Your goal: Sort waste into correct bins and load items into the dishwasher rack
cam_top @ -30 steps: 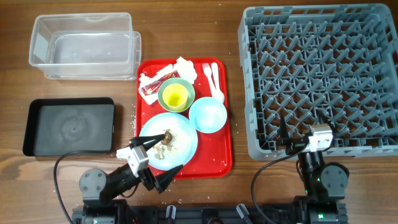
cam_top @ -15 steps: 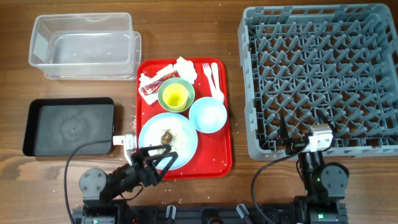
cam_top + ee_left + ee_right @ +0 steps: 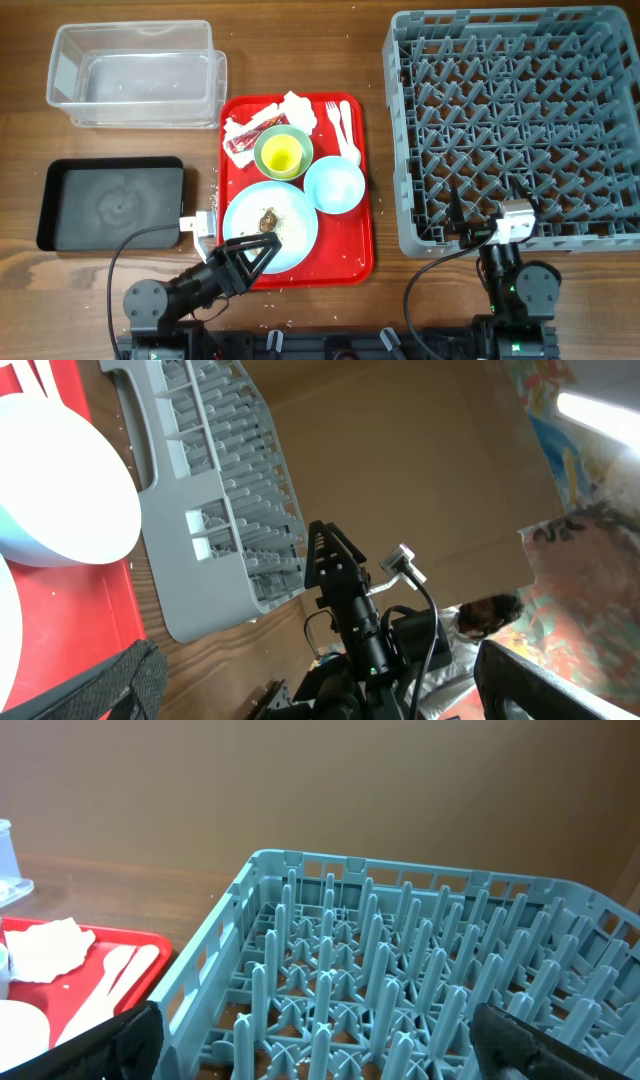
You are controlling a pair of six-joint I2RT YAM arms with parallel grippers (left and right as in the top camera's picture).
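The red serving tray [image 3: 345,250] holds a light blue plate [image 3: 292,215] with brownish food scraps [image 3: 268,217]. It also holds a yellow-green cup [image 3: 283,153] inside a pale green bowl [image 3: 262,157], a light blue bowl [image 3: 334,185], a white fork [image 3: 332,118], a spoon [image 3: 347,132], napkins [image 3: 297,107] and a red-and-white wrapper [image 3: 243,137]. My left gripper [image 3: 250,262] is open and empty over the plate's near edge, rolled sideways. My right gripper [image 3: 492,215] is open and empty at the near wall of the grey dishwasher rack [image 3: 515,120]. In the right wrist view the right gripper [image 3: 320,1040] faces the rack's pegs [image 3: 400,970].
The clear tub [image 3: 135,75] stands at the back left and the black tray [image 3: 110,203] in front of it. Pale crumbs lie on the wood left of the red tray. The left wrist view shows the light blue bowl [image 3: 50,480], the rack wall [image 3: 220,510] and the right arm [image 3: 360,620].
My left gripper has stayed over the plate's near edge and rolled sideways. The right arm has not moved.
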